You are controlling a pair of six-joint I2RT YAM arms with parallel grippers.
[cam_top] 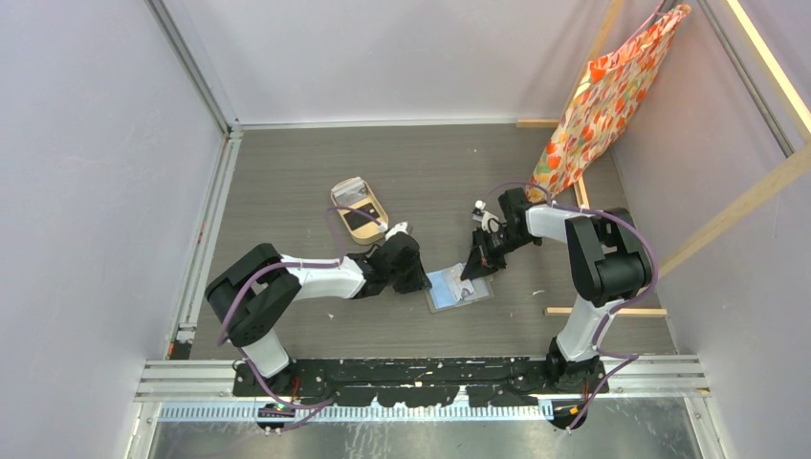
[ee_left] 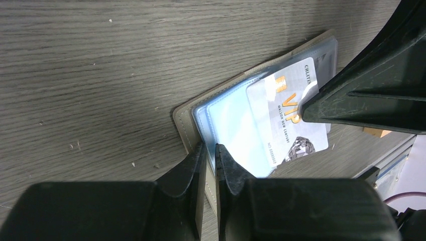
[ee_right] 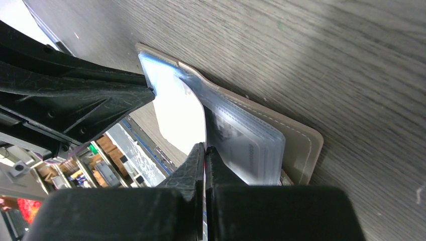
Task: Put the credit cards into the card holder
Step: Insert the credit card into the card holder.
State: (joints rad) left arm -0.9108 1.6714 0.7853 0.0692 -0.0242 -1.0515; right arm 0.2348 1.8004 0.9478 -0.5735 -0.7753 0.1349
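The card holder [cam_top: 449,295] lies open on the table between both arms, its grey-brown cover [ee_left: 183,120] down and its clear-bluish sleeves [ee_left: 231,125] up. My left gripper [ee_left: 210,149] is shut on the near edge of a sleeve. A white credit card [ee_left: 286,118] with gold VIP lettering lies partly inside a sleeve. My right gripper [ee_right: 205,148] is shut on that card, seen edge-on beside the stacked sleeves [ee_right: 251,145]. More credit cards, one black [cam_top: 362,221] and one pale [cam_top: 351,191], rest in the tan tray [cam_top: 337,203].
The tan oval tray sits behind my left arm. An orange patterned cloth [cam_top: 602,105] hangs at the back right from a wooden frame. A wooden strip [cam_top: 602,311] lies on the table by the right arm's base. Walls close in on both sides.
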